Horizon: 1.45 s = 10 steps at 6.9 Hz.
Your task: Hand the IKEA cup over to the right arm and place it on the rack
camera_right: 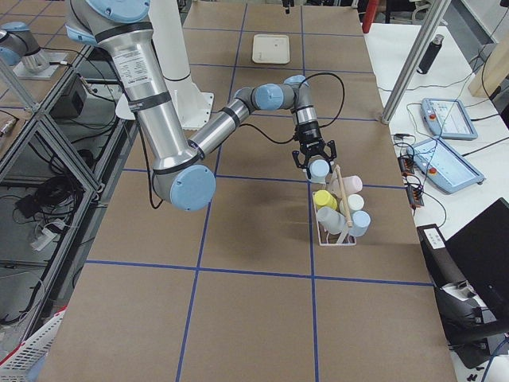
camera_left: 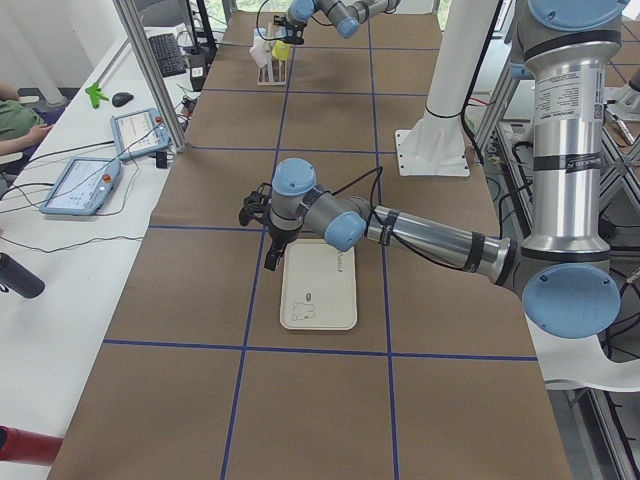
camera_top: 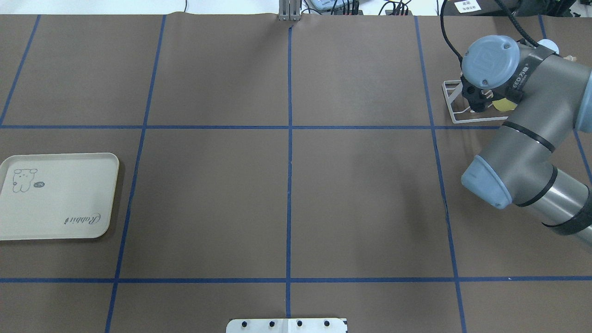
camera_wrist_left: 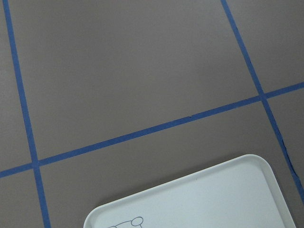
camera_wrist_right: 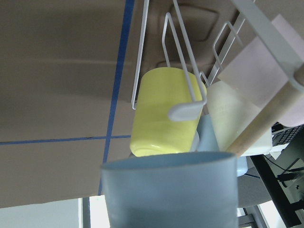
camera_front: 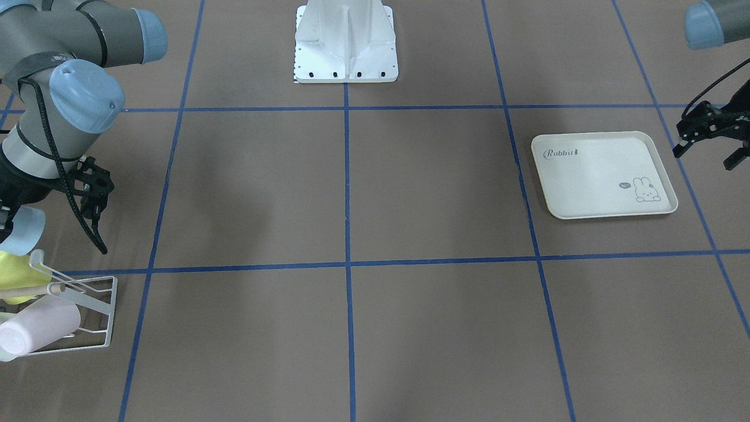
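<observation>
The IKEA cup point(camera_wrist_right: 168, 190) is light blue and fills the bottom of the right wrist view. It hangs over the near end of the rack point(camera_right: 334, 237), with my right gripper point(camera_right: 312, 153) opening around it from above. The rack point(camera_front: 101, 305) is white wire with upturned prongs and a wooden dowel point(camera_wrist_right: 266, 118) across it. In the front-facing view the cup point(camera_front: 23, 230) shows just above the rack at the left edge. My left gripper point(camera_front: 706, 153) hovers open and empty beside the cream tray.
A yellow cup point(camera_wrist_right: 161, 118), a pink cup point(camera_front: 38, 329) and a cream cup point(camera_wrist_right: 232, 114) sit on the rack. The rabbit tray point(camera_top: 55, 199) lies bare under the left arm. The white pedestal point(camera_front: 345, 47) stands at the robot's side of the table.
</observation>
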Tool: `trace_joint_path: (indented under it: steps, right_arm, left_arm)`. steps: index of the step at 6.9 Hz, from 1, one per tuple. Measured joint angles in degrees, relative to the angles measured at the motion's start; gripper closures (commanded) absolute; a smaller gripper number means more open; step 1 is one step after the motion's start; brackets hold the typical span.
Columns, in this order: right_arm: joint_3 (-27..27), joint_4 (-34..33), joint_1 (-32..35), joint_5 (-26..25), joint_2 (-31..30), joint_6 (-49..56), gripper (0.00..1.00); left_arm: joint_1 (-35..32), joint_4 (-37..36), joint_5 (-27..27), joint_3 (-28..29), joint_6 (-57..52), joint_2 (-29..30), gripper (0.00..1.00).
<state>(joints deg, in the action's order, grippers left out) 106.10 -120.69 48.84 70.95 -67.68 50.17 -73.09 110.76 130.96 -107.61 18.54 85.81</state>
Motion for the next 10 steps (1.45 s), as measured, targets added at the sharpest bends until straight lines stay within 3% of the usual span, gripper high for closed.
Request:
trace_joint_path:
  steps: [3,7,8,10]
  right_arm:
    - [-2.06,2.56,-0.06,-1.38,0.08,1.75,0.20]
    - [-3.08,6.60,0.66,-1.26,0.75,3.66,0.02]
    - [-1.90,6.66,1.39,0.27,1.10,3.90,0.02]
    - [1.74,6.75,5.33,11.22,1.20,3.72,0.01]
  left_arm:
    - [0.09,0.07,0.00,0.03,0.00,0.05,0.00]
    - [0.22,0.07,-0.02,0.10,0.08,0.12,0.00]
    - [0.23,0.07,-0.06,0.12,0.07,0.13,0.00]
    - [0.14,-0.05,-0.08,0.04,-0.21,0.21,0.00]
